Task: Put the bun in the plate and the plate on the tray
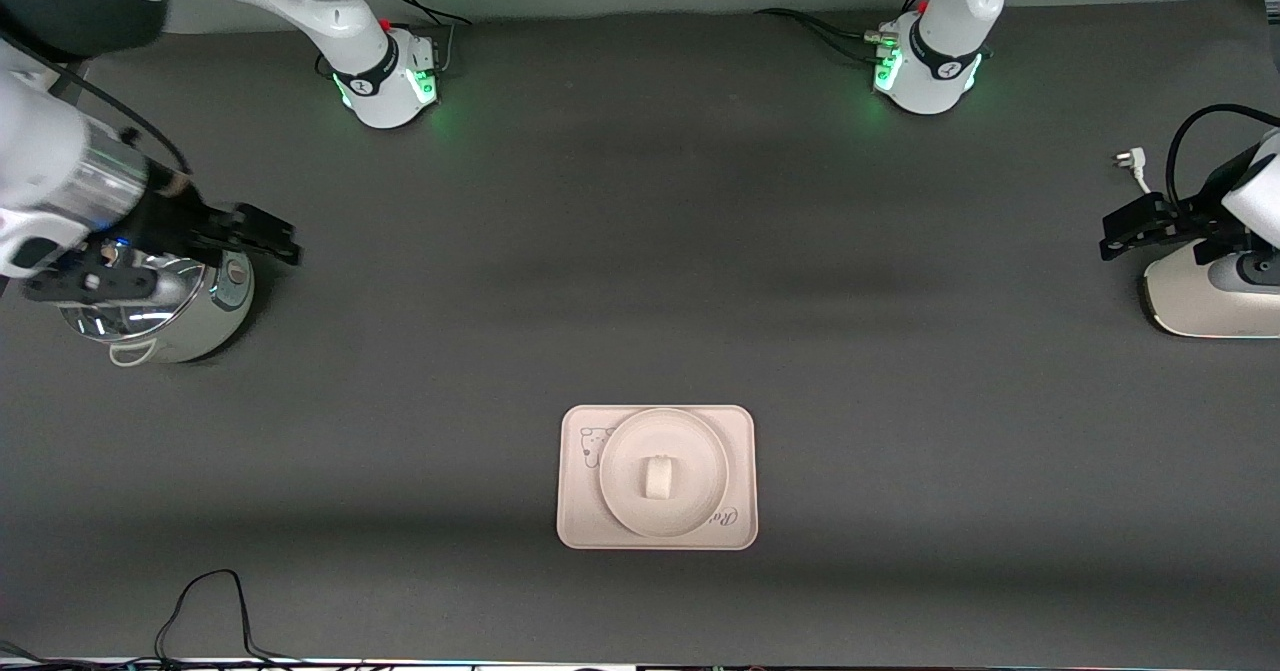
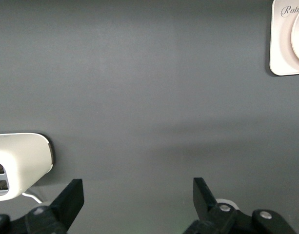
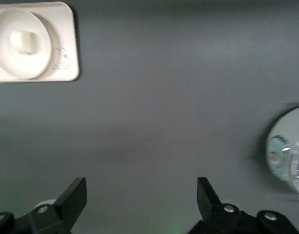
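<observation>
The bun (image 1: 658,477) is seen lying in the plate (image 1: 620,491), which is set on the tray (image 1: 580,521). Both are well apart from the left gripper (image 1: 1125,231) and right gripper (image 1: 270,236), each held open and empty.

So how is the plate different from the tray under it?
The plate is round, while the tray is a rectangle with rounded corners. The plate is plain, but the tray has a little animal drawing and curly writing. The plate is a bit narrower and sits on the tray, and it holds the bun; the tray rests on the table. Both are pale pinkish cream.
</observation>
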### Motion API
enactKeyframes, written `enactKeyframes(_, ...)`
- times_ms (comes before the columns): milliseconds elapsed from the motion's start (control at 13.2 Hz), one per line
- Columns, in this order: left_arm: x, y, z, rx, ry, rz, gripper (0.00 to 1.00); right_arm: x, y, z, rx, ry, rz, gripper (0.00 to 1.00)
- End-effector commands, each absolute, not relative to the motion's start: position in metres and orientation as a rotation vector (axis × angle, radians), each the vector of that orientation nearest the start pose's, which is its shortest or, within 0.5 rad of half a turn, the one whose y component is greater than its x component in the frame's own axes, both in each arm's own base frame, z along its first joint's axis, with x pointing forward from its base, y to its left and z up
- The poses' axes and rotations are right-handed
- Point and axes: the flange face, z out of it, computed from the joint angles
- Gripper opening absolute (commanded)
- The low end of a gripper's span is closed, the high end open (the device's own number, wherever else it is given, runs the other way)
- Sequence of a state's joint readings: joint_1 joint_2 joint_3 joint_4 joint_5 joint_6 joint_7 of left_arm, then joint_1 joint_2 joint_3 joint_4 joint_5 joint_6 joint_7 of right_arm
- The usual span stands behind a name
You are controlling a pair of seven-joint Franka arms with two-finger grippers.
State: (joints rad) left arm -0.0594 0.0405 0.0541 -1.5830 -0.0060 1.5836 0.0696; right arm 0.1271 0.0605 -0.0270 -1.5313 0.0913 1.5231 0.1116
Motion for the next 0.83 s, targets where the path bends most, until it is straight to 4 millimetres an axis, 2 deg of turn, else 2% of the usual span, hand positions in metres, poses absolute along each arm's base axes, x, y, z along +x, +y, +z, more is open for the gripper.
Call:
enactKeyframes(0,0.565,-0.007,0.606,-3.133,0.132,0.039,1.00,0.559,0.032,0.604,-3.107,-0.105,0.122,1.00)
enactKeyframes(151,0.564,-0.006,0.607,-3.133,0.130,0.039,1.00,0.560,0.010,0.604,-3.131,-0.065,0.118,1.00)
enactKeyframes(303,0.565,-0.006,0.608,-3.133,0.132,0.032,1.00,0.560,-0.004,0.599,-3.130,-0.062,0.124,1.00)
enactKeyframes(756,0.565,-0.007,0.607,-3.133,0.132,0.034,1.00,0.561,-0.008,0.596,-3.132,-0.053,0.124,1.00)
